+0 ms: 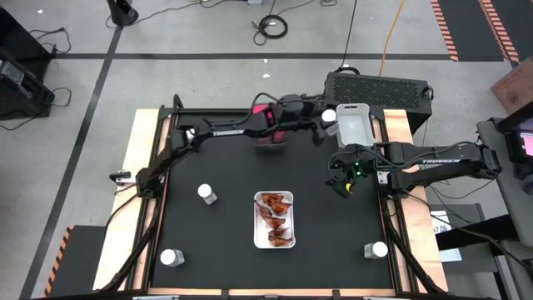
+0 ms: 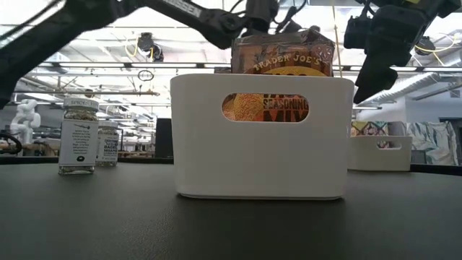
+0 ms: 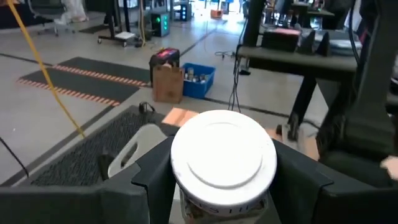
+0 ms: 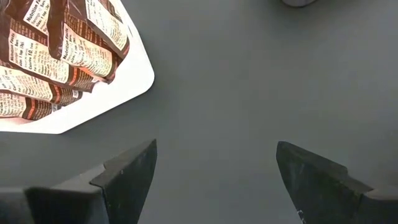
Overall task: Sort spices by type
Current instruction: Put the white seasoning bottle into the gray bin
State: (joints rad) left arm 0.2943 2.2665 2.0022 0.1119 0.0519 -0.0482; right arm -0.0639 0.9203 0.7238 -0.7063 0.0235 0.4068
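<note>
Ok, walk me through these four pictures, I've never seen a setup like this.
This is a robot with two dark arms working over a black table. One picture looks down from overhead, one looks level across the tabletop, and two come from cameras on the wrists.

The left gripper is reaching toward the far side and is closed on a jar with a white cap. The right gripper hovers open over bare table beside the white bin holding red-orange packets.

Three more jars stand on the table. A pink box and a second white bin sit at the far edge.
</note>
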